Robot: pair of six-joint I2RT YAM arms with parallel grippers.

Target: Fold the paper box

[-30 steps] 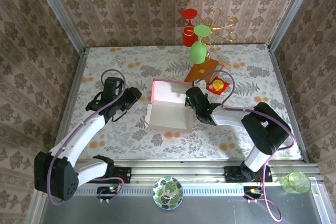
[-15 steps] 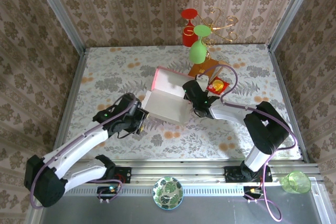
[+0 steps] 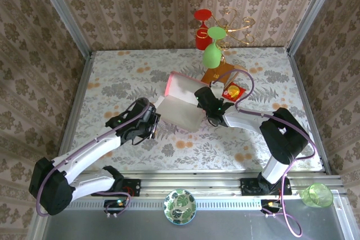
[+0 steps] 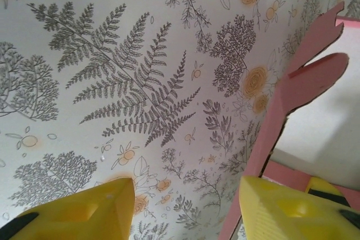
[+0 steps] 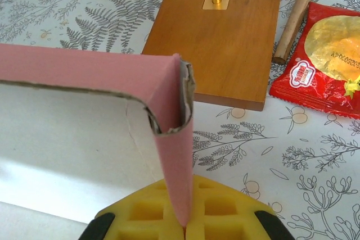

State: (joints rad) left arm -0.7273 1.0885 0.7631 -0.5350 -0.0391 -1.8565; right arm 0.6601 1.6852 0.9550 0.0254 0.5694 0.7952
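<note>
The paper box [image 3: 181,100], pink outside and white inside, lies tilted in the middle of the table. My right gripper [image 3: 209,105] is shut on its right wall [image 5: 174,155], which stands upright between the yellow pads [image 5: 140,212]. The folded corner [image 5: 180,77] rises just above them. My left gripper [image 3: 152,125] stands open at the box's near-left corner. In the left wrist view its right finger [image 4: 292,209] sits against a pink side flap [image 4: 306,80], and its left finger [image 4: 84,209] hangs over bare tablecloth.
A brown wooden board [image 5: 222,32] with a brass post lies right behind the box. A red-yellow packet [image 5: 323,60] and a wooden stick [image 5: 295,15] lie to its right. Red and green glasses [image 3: 208,37] hang upside down at the back.
The left arm swung from the box's far-left side round to its near-left corner. The right gripper turned the box.
</note>
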